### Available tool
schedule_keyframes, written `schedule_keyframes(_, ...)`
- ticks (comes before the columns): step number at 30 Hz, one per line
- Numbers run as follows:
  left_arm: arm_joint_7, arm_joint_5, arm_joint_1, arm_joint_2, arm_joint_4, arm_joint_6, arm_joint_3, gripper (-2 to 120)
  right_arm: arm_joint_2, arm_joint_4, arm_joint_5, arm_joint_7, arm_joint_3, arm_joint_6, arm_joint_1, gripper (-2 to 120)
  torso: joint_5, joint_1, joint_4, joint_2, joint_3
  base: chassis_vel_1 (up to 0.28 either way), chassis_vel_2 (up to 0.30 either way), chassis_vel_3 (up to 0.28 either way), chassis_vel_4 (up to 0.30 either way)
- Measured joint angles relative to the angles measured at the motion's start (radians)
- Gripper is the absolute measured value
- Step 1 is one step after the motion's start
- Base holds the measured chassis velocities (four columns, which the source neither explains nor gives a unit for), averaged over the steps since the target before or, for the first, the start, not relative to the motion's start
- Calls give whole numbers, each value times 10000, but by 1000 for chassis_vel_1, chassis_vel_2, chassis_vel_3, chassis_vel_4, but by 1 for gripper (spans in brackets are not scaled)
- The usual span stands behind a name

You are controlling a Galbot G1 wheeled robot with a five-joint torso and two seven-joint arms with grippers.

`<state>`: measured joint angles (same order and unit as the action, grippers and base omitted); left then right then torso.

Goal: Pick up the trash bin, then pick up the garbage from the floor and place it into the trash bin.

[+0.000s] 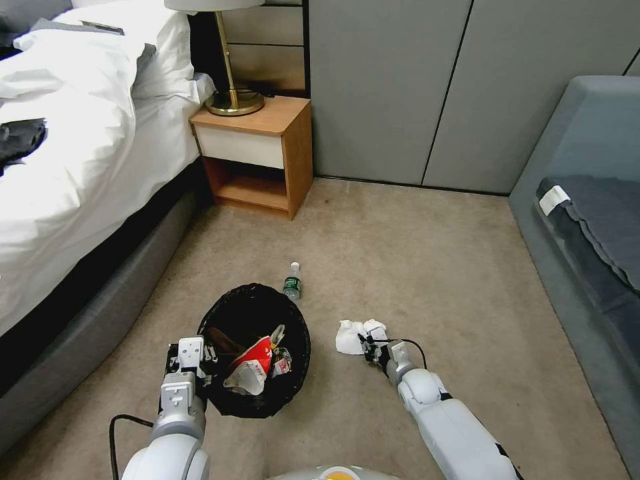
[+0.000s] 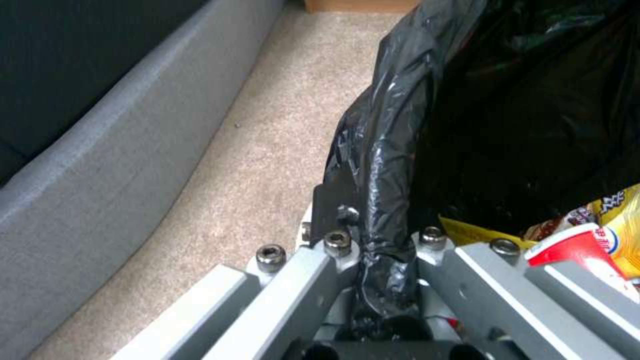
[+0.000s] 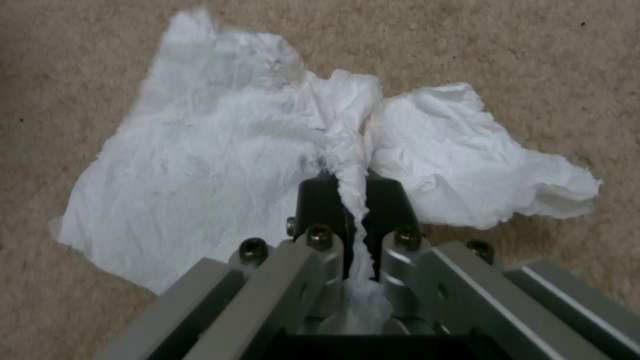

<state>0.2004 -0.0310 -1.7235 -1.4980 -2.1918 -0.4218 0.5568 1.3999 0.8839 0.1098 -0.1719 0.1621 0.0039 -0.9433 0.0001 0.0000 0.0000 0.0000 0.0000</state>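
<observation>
The trash bin point(image 1: 257, 350), lined with a black bag, hangs at my left gripper point(image 1: 207, 363), which is shut on its rim point(image 2: 383, 220). Inside lie red and yellow wrappers point(image 1: 257, 363) and a red cup point(image 2: 580, 250). White tissue paper point(image 1: 352, 335) lies on the carpet to the right of the bin. My right gripper point(image 1: 368, 347) is down at it, shut on a fold of the tissue point(image 3: 353, 200). A small plastic bottle point(image 1: 292, 281) lies on the floor just beyond the bin.
A bed point(image 1: 80, 173) with a grey base runs along the left. A wooden nightstand point(image 1: 257, 157) with a brass lamp stands at the back. A grey sofa point(image 1: 587, 220) borders the right. Open carpet point(image 1: 413, 267) lies ahead.
</observation>
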Motion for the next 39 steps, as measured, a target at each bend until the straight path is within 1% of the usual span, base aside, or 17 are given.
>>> schedule_keyframes(8,2,5,-30,9,-14,-1,0,0,-227,275,38,7,3,92,-115,0,-4,0,-3,0,1,0,0,0,0)
schedule_keyframes(17,2,-24,-68,5,-24,0,-32,0,-195,541,46,8,-42,186,-215,0,-1,0,-1,0,0,0,0,0,0)
schedule_keyframes(19,1,-27,-87,16,-44,-1,-30,0,-221,772,59,7,-95,231,-278,0,-1,0,0,0,0,0,0,0,0)
schedule_keyframes(21,2,-26,-91,34,-67,0,-25,0,-314,1289,118,6,-157,249,-377,0,-1,0,-1,-1,0,0,0,0,0)
schedule_keyframes(22,2,-26,-91,34,-67,0,-25,0,-314,1289,118,6,-157,249,-377,0,-1,0,-1,-1,0,0,0,0,0)
schedule_keyframes(25,2,-4,-93,48,-76,-13,-35,0,-531,2557,358,7,-251,310,-592,0,-1,0,0,-1,0,0,0,0,0)
schedule_keyframes(26,2,-4,-93,48,-76,-13,-35,0,-531,2557,358,7,-251,310,-592,0,-1,0,0,-1,0,0,0,0,0)
schedule_keyframes(29,2,-1,-85,56,-76,-22,-81,0,-804,4639,648,-6,-288,469,-941,0,-2,0,2,0,0,0,0,0,0)
schedule_keyframes(30,2,-1,-85,56,-76,-22,-81,0,-804,4639,648,-6,-288,469,-941,0,-2,0,2,0,0,0,0,0,0)
schedule_keyframes(31,2,-1,-82,59,-76,-23,-86,0,-885,5297,622,-64,-270,480,-1077,0,-2,0,0,0,0,0,0,0,0)
schedule_keyframes(33,2,1,-92,70,-74,-24,-87,0,-1045,6607,268,-198,-194,902,-1306,0,-4,-1,-1,0,0,0,0,0,0)
schedule_keyframes(34,-1,3,-106,75,-71,-23,-88,0,-1093,7058,127,-244,-174,1074,-1374,0,-1,0,1,0,0,0,0,0,0)
schedule_keyframes(35,-1,3,-106,75,-71,-23,-88,0,-1093,7058,127,-244,-174,1074,-1374,0,-1,0,1,0,0,0,0,0,0)
schedule_keyframes(36,-1,4,-137,80,-69,-20,-87,0,-1161,7710,35,-337,-173,1300,-1487,0,-1,0,-3,0,1,0,0,0,0)
schedule_keyframes(37,-3,5,-154,81,-66,-20,-88,0,-1195,8204,37,-476,-178,1496,-1554,0,-3,-1,1,0,0,0,0,0,0)
schedule_keyframes(38,-5,7,-162,82,-66,-17,-87,0,-1223,8618,99,-770,-175,1699,-1614,0,-4,-1,0,0,0,0,0,0,0)
schedule_keyframes(39,-5,7,-162,82,-66,-17,-87,0,-1223,8618,99,-770,-175,1699,-1614,0,-4,-1,0,0,0,0,0,0,0)
